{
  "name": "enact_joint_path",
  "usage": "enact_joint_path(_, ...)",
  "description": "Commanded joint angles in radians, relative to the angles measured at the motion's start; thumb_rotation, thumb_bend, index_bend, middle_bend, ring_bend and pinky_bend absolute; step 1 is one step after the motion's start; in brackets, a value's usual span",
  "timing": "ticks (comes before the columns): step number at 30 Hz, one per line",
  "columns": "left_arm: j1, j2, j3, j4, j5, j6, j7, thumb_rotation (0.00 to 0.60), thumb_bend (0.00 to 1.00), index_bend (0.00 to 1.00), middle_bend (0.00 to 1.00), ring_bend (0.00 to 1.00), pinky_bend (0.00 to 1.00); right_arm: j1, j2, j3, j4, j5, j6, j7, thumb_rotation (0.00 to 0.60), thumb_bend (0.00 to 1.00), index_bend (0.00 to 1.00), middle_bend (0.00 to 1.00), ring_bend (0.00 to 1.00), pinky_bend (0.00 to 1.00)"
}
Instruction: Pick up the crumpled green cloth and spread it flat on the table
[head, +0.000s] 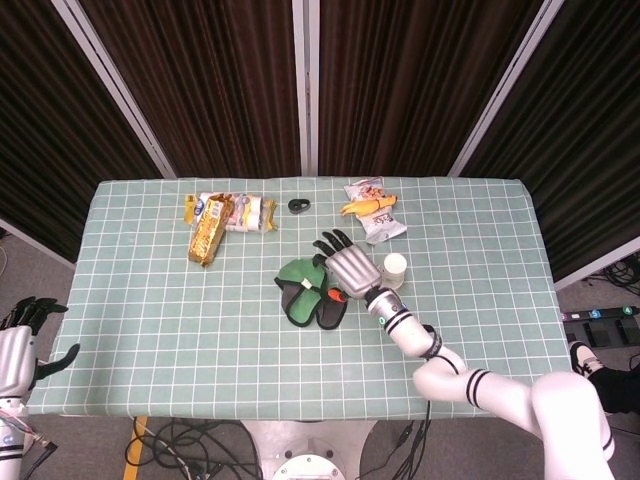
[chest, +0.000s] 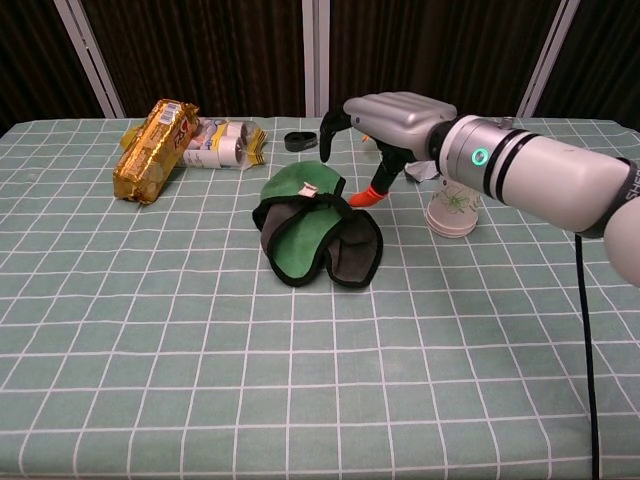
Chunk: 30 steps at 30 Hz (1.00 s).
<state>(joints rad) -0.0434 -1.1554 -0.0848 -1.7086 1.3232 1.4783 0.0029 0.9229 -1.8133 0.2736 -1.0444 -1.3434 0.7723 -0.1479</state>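
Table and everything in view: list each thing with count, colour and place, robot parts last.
green cloth: one, green with dark edging, crumpled at table centre
paper cup: one, white, upside down, right of the cloth
gold packet: one, gold, far left
white packet: one, white and yellow, beside the gold packet
black ring: one, black, far centre
snack bag: one, white with orange, far right of centre
table: one, green checked cover
right hand: one, silver, fingers apart above the cloth
left hand: one, silver, off the table's left edge
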Motion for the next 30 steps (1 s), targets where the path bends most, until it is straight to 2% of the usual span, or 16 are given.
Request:
enact_joint_path(1, 0.006, 0.002, 0.003, 0.005, 0.0, 0.0, -0.013, 0.6, 0.2, 0.3, 0.25, 0.13, 0.23, 0.032, -0.044, -0.008, 0.061, -0.012, -0.001, 0.01, 0.572, 0.09, 0.35, 0.14, 0.0, 0.0)
enact_joint_path(10, 0.008, 0.006, -0.003, 0.012, -0.01, -0.008, -0.033, 0.6, 0.2, 0.3, 0.25, 0.13, 0.23, 0.09, -0.131, -0.012, 0.196, -0.046, 0.027, 0.091, 0.587, 0.11, 0.35, 0.14, 0.0, 0.0)
enact_joint_path(19, 0.003, 0.008, -0.011, 0.014, -0.023, -0.023, -0.036, 0.6, 0.2, 0.3, 0.25, 0.13, 0.23, 0.134, -0.187, -0.02, 0.303, -0.075, 0.051, 0.159, 0.599, 0.24, 0.43, 0.2, 0.03, 0.0)
enact_joint_path(25, 0.002, 0.012, -0.014, 0.011, -0.025, -0.029, -0.045, 0.6, 0.2, 0.3, 0.24, 0.13, 0.23, 0.165, -0.227, -0.017, 0.355, -0.076, 0.049, 0.193, 0.6, 0.26, 0.45, 0.2, 0.04, 0.0)
enact_joint_path(27, 0.003, 0.014, -0.015, 0.011, -0.027, -0.03, -0.048, 0.6, 0.2, 0.3, 0.24, 0.13, 0.23, 0.172, -0.238, -0.016, 0.37, -0.077, 0.054, 0.197, 0.6, 0.29, 0.5, 0.22, 0.05, 0.0)
enact_joint_path(30, 0.002, 0.015, -0.017, 0.014, -0.028, -0.032, -0.056, 0.6, 0.2, 0.3, 0.24, 0.13, 0.23, 0.179, -0.251, -0.011, 0.386, -0.074, 0.063, 0.203, 0.6, 0.37, 0.64, 0.27, 0.09, 0.0)
